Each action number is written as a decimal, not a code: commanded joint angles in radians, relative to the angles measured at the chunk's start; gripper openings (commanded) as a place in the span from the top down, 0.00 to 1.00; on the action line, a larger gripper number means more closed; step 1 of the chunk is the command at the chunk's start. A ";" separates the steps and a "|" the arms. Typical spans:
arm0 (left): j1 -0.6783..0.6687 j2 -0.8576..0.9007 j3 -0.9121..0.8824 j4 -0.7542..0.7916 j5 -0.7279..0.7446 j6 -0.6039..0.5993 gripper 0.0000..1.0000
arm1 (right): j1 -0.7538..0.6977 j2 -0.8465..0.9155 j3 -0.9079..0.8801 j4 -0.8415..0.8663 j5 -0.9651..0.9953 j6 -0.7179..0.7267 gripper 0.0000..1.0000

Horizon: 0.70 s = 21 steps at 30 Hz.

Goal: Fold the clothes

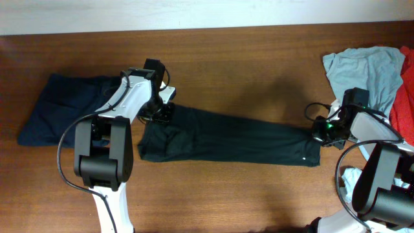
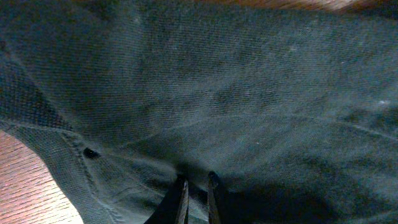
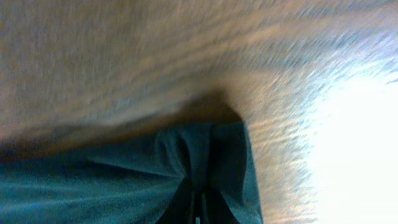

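Here, fingers (image 2: 181, 202) pinch both ends of dark shirt (image 1: 226, 136).

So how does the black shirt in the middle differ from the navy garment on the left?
The black shirt is drawn into a long narrow band; the navy garment lies broader and blockier. The left gripper and right gripper pinch the black shirt's ends; neither grips the navy garment. The black shirt has a small white mark near its right end; the navy garment shows none. Both are dark and lie on the table.
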 commanded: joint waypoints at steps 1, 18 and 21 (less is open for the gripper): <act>0.003 0.056 -0.004 0.003 -0.029 -0.002 0.88 | -0.010 0.005 -0.004 0.032 0.056 0.013 0.96; 0.013 0.053 0.293 -0.152 -0.050 -0.002 0.45 | -0.011 0.005 0.294 -0.224 -0.132 -0.133 0.36; 0.014 0.053 0.370 -0.269 -0.033 -0.002 0.46 | 0.001 0.005 0.332 -0.317 -0.231 -0.134 0.35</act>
